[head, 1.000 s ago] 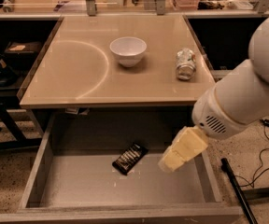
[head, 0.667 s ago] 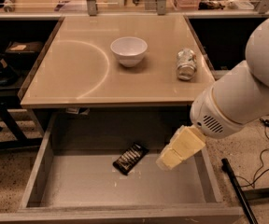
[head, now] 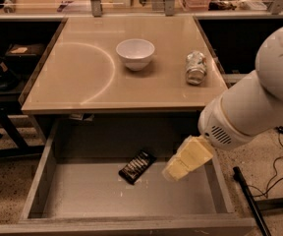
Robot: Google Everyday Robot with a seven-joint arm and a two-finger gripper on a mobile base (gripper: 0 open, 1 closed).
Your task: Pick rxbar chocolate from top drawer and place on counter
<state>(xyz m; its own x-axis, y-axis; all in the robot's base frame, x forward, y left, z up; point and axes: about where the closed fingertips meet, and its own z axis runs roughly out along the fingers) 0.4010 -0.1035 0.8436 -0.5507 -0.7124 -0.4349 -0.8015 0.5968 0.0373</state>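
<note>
My claw (head: 182, 164) hangs low in the right half of the frame, inside the open top drawer (head: 90, 196), tilted down and to the left. From this angle I cannot tell whether it is spread or pressed together. The rxbar chocolate (head: 137, 165) lies flat on the drawer bottom near the centre of the frame, turned diagonally, just left of my claw and apart from it. I judge I am lined up this way to come at the bar from its right. On the counter (head: 77, 85), upper frame, stand a white bowl (head: 135, 53) and a can (head: 196, 68) lying to its right; the bare left side looks suitable for setting the bar down.
</note>
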